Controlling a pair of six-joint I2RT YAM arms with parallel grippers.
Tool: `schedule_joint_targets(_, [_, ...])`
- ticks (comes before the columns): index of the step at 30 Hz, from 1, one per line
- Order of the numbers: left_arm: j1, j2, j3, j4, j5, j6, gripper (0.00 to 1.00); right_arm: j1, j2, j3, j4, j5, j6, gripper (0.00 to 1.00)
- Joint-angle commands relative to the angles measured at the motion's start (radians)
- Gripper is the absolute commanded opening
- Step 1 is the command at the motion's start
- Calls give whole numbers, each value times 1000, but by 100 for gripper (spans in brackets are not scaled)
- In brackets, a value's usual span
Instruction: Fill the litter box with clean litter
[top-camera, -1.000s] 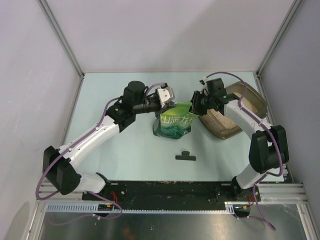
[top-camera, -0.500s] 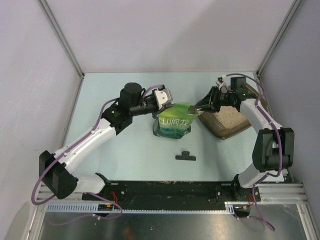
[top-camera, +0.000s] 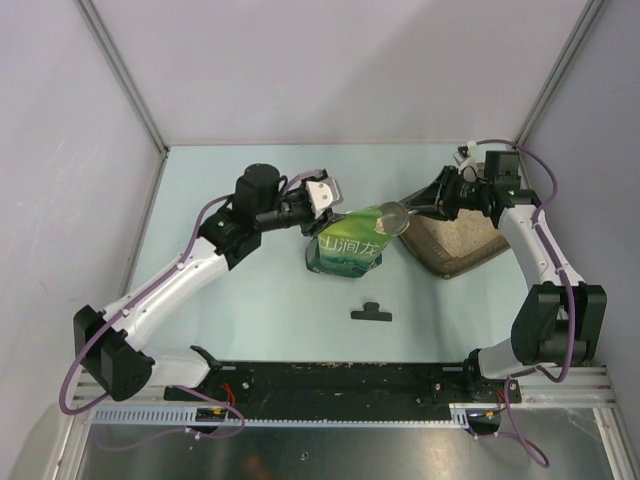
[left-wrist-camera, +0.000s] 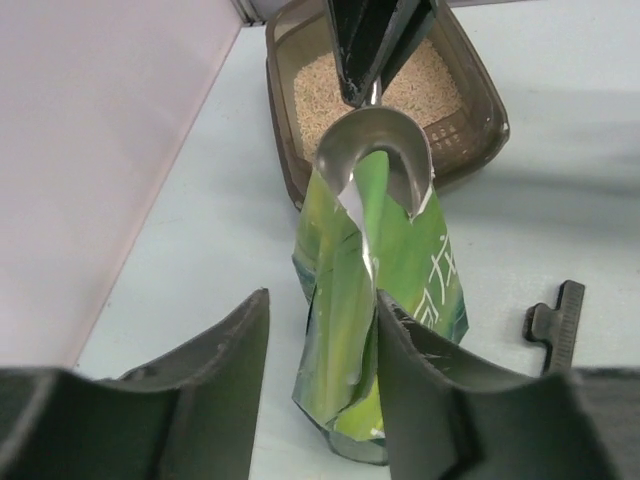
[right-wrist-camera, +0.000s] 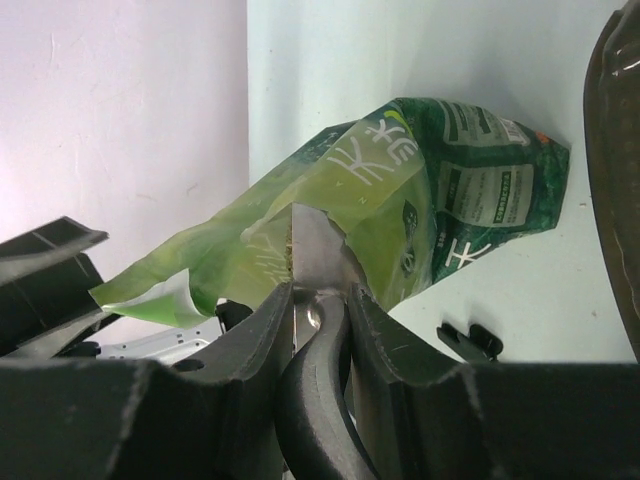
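The brown litter box (top-camera: 452, 266) sits at the right with pale clean litter (top-camera: 468, 233) in it; the left wrist view shows the litter box (left-wrist-camera: 487, 95) and the litter (left-wrist-camera: 425, 88) behind the bag. A green bag (top-camera: 345, 250) stands at the centre. My right gripper (top-camera: 438, 204) is shut on the handle of a silver scoop (top-camera: 392, 219), whose bowl is at the bag's open mouth. My left gripper (top-camera: 333, 208) is open, its jaws on either side of the bag's top edge (left-wrist-camera: 345, 300). The right wrist view shows the right gripper (right-wrist-camera: 318, 300), the scoop (right-wrist-camera: 315, 250) and the bag (right-wrist-camera: 470, 170).
A black clip (top-camera: 370, 312) lies on the table in front of the bag, and the left wrist view shows the clip (left-wrist-camera: 556, 324) too. Walls and frame posts close in the table at the back and sides. The right arm reaches over the litter box.
My left gripper has opened and let go of the bag's top edge. The right gripper has drawn back to the right with the scoop, whose bowl is now at the bag's mouth.
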Motion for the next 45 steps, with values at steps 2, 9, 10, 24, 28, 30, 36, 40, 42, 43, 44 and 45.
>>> schedule_joint_targets(2, [6,10,85,-22,44,30,55,-27,-56,35,-65,-23,-80,0])
schedule_joint_targets(9, [4,164,215,-143,169,76,55,-67,-41,38,-11,-76,-42,0])
schedule_joint_targets(10, [3,182,232,-175,184,80,55,-67,-38,39,6,-80,-27,0])
schedule_joint_targets(24, [-25,216,265,-250,131,243,0,-129,35,72,-19,-198,-19,0])
schedule_joint_targets(28, [-26,193,266,-252,103,235,0,-154,57,83,-49,-234,-31,0])
schedule_joint_targets(30, [-25,190,269,-252,89,229,0,-163,63,83,-42,-263,-28,0])
schedule_joint_targets(36, [-25,188,283,-250,60,226,0,-202,98,83,-39,-326,-59,0])
schedule_joint_targets(40, [-25,202,309,-250,37,215,0,-205,150,83,-74,-382,-137,0])
schedule_joint_targets(42, [-23,207,317,-250,29,205,0,-212,170,81,-44,-384,-128,0])
schedule_joint_targets(43, [-25,207,320,-252,25,204,0,-215,174,80,-22,-398,-108,0])
schedule_joint_targets(44, [-25,205,318,-250,22,206,0,-220,180,80,1,-408,-69,0])
schedule_joint_targets(45, [-23,204,318,-252,17,206,0,-228,186,80,44,-425,-45,0])
